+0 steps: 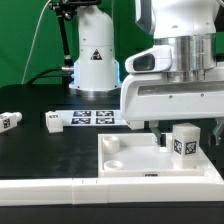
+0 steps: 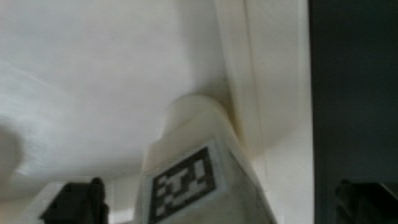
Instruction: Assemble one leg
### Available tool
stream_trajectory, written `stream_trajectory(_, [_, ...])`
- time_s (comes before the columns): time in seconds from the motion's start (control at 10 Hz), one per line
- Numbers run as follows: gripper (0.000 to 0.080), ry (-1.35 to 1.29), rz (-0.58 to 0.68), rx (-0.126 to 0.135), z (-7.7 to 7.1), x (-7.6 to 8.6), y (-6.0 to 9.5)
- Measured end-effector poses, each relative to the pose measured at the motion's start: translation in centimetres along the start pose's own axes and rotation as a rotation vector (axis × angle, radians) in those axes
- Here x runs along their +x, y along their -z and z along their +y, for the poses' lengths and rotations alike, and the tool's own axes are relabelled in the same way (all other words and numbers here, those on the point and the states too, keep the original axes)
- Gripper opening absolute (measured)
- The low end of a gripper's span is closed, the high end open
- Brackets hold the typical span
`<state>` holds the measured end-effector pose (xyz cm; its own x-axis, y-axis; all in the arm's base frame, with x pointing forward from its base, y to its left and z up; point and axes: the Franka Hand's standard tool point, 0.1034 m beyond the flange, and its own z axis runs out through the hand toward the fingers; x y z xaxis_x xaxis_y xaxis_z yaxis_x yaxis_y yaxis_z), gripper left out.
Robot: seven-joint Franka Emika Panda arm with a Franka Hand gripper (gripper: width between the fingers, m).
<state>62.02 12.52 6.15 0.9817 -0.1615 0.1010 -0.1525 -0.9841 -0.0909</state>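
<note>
arm [image 1: 180, 60]: white glossy shell | wrist: ribbed silver-grey collar | end effector [image 2: 217, 205]: black fingertips

Item: your single arm, coming in from the top of the exterior view on that view's right, its wide white wrist housing hanging low and level. Gripper [image 1: 168, 131]: pointing straight down beneath the housing, its dark fingers [image 1: 160, 129] barely showing under the white body. In the wrist view you are seeing two dark fingertips [image 2: 75, 200], standing well apart, a white block with a black-and-white tag between them; jaws are standing open, gripping nothing you can see
</note>
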Motion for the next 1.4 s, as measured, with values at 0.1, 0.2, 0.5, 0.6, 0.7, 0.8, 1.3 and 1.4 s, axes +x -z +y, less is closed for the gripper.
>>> stream_trajectory(0.1, [0.0648, 0.099, -0.01, -0.006, 0.2, 0.23, 0.2])
stream_trajectory(0.2, [0.0648, 0.187, -0.011, -0.012, 0.24, 0.56, 0.44])
stream_trajectory(0.5, [0.0648, 0.3, -0.008, -0.019, 0.25, 0.74, 0.55])
stream_trajectory(0.6, [0.0648, 0.298, -0.008, -0.019, 0.25, 0.74, 0.55])
stream_trajectory(0.7, [0.0548, 0.298, -0.008, -0.019, 0.26, 0.73, 0.54])
stream_trajectory(0.8, [0.0548, 0.298, -0.008, -0.019, 0.26, 0.73, 0.54])
stream_trajectory(1.3, [0.029, 0.267, -0.007, -0.018, 0.25, 0.75, 0.55])
stream_trajectory(1.4, [0.029, 0.201, -0.001, -0.019, 0.28, 0.68, 0.55])
